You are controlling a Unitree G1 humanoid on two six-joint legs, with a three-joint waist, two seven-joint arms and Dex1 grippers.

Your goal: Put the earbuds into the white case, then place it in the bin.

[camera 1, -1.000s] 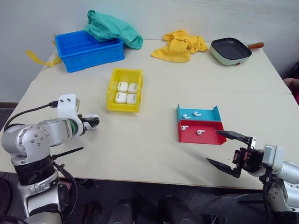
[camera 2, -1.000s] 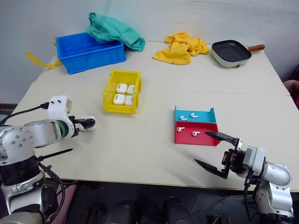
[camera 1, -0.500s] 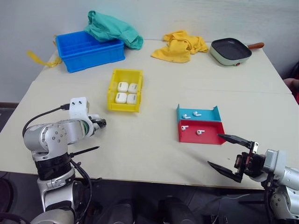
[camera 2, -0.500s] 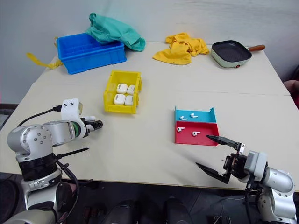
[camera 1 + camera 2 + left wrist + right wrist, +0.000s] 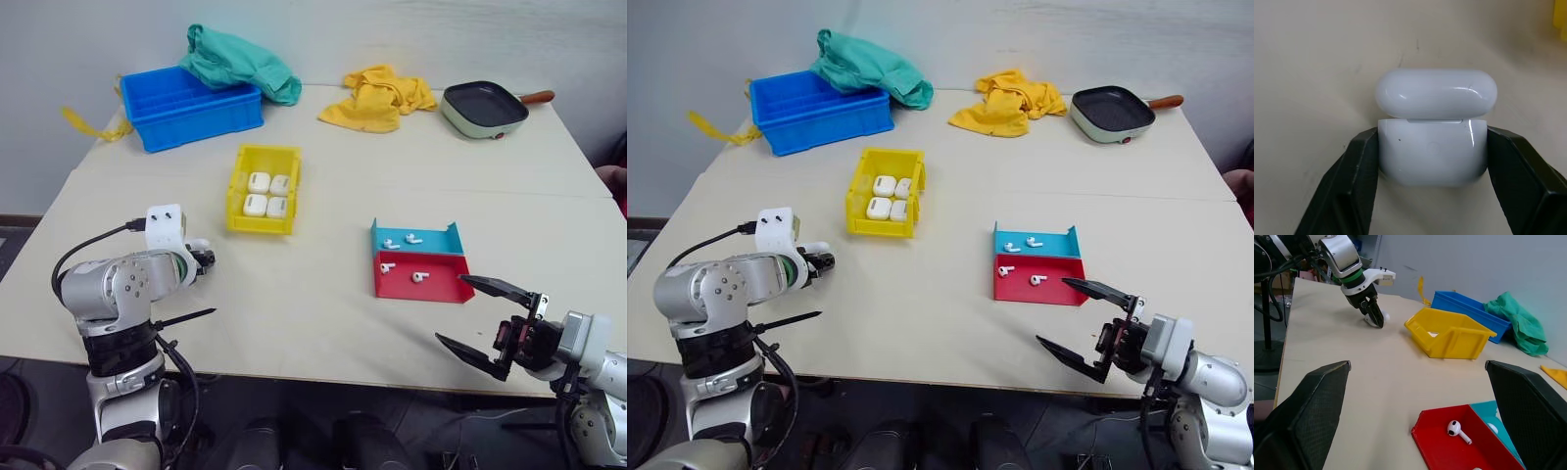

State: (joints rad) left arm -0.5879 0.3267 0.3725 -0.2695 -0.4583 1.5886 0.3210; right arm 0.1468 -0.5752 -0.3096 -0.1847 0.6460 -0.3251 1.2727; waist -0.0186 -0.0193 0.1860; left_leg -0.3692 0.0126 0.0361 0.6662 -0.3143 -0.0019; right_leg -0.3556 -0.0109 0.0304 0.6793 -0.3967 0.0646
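My left gripper (image 5: pixel 201 262) is shut on the white case (image 5: pixel 1432 147), which rests on the table left of the yellow bin (image 5: pixel 236 196). Black fingers (image 5: pixel 1352 176) press both sides of the case, and its lid stands slightly ajar. The bin holds several identical white cases (image 5: pixel 266 194). Several earbuds lie in the teal-and-red tray (image 5: pixel 443 288), two in the teal half (image 5: pixel 411 237) and two in the red half (image 5: pixel 419 278). My right gripper (image 5: pixel 451 308) hangs open and empty near the table's front edge, just in front of the tray.
A blue crate (image 5: pixel 191 103) with a green cloth (image 5: pixel 235 61) draped on it stands at the back left. A yellow cloth (image 5: pixel 377 98) and a square pan (image 5: pixel 483 106) lie at the back. Bare tabletop lies between bin and tray.
My left gripper has shut on the white case, and that arm's elbow has swung inward. The right gripper has stayed open and in about the same place.
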